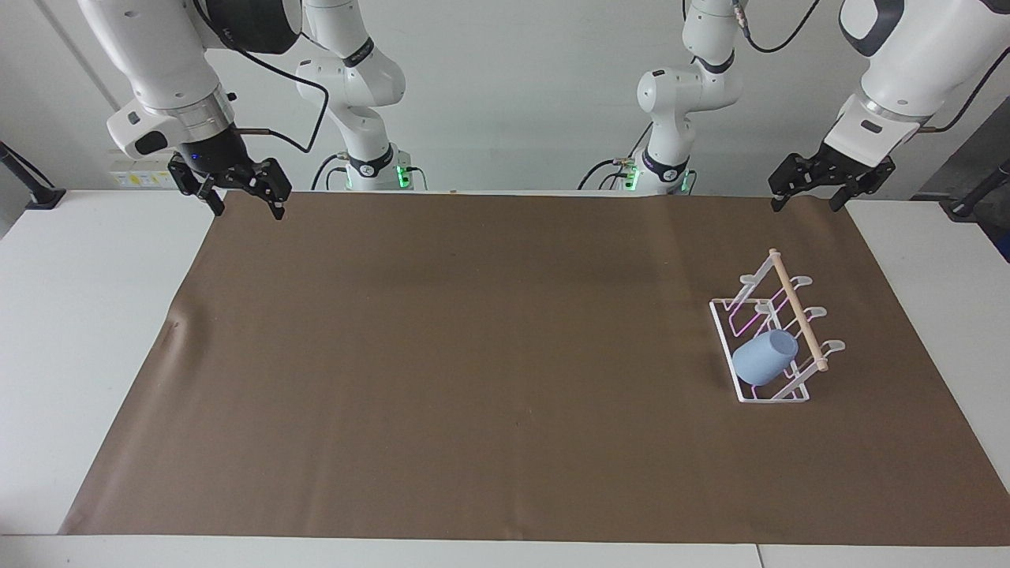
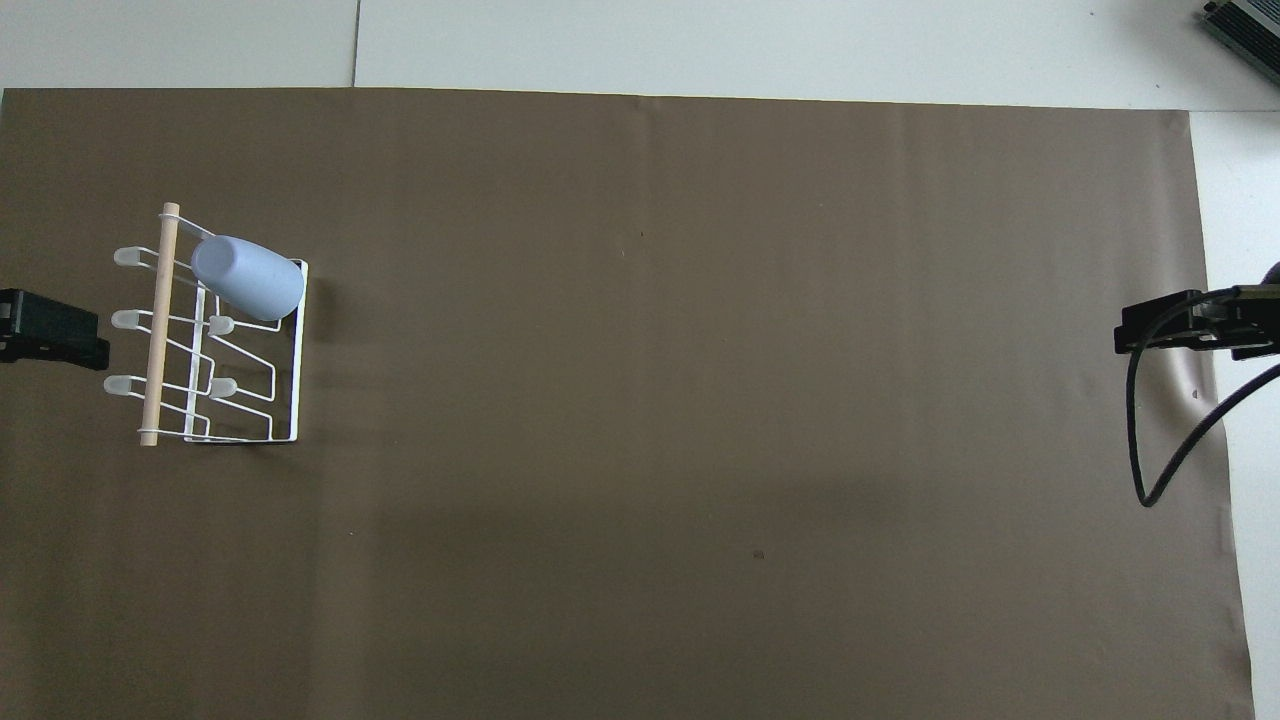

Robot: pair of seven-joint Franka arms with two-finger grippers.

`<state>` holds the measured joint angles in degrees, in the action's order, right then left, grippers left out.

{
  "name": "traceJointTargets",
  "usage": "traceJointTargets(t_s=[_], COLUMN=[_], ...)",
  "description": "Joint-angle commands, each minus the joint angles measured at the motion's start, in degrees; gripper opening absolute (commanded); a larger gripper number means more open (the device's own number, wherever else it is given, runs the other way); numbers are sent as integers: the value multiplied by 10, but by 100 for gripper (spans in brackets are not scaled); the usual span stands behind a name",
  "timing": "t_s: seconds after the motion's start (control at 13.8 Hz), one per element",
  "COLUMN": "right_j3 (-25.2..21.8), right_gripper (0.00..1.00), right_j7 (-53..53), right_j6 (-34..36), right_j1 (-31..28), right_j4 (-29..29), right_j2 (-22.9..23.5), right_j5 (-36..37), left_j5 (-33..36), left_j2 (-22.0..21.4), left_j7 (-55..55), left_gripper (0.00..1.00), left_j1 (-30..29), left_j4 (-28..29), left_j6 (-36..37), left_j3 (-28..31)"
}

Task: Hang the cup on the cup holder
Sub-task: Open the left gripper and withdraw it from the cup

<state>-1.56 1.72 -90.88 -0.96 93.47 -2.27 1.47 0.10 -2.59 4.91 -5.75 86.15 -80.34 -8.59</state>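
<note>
The light blue cup (image 1: 764, 356) hangs tilted on a prong of the white wire cup holder (image 1: 798, 315), at the holder's end farthest from the robots, toward the left arm's end of the table. The overhead view shows the cup (image 2: 247, 278) and the holder (image 2: 157, 340) too. My left gripper (image 1: 805, 203) is open and empty, raised over the mat's edge at the left arm's end, apart from the holder; only its tip (image 2: 55, 330) shows from above. My right gripper (image 1: 247, 207) is open and empty and waits over the mat's edge at its own end (image 2: 1165, 325).
A brown mat (image 1: 473, 355) covers most of the white table (image 1: 79, 315). A black cable (image 2: 1150, 450) loops down from the right arm's wrist over the mat's edge.
</note>
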Motion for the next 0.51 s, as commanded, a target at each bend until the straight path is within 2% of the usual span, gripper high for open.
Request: traceJointTargets(t_s=[0.0,0.43], right_j3=[4,4], right_gripper=[100,100], right_j7=[-12,-12], right_j6=[-6,-6], right_j1=[-8,-9], right_j4=[12,12], right_j2=[-8,-8], right_j5=[3,3], left_j5=[-3,-3], left_j2=[-26,-29], left_j7=[13,5], left_gripper=[100,100], left_j1=[-2,-5], left_j4=[12,15], left_j6=[13,10], left_j3=[-2,-1])
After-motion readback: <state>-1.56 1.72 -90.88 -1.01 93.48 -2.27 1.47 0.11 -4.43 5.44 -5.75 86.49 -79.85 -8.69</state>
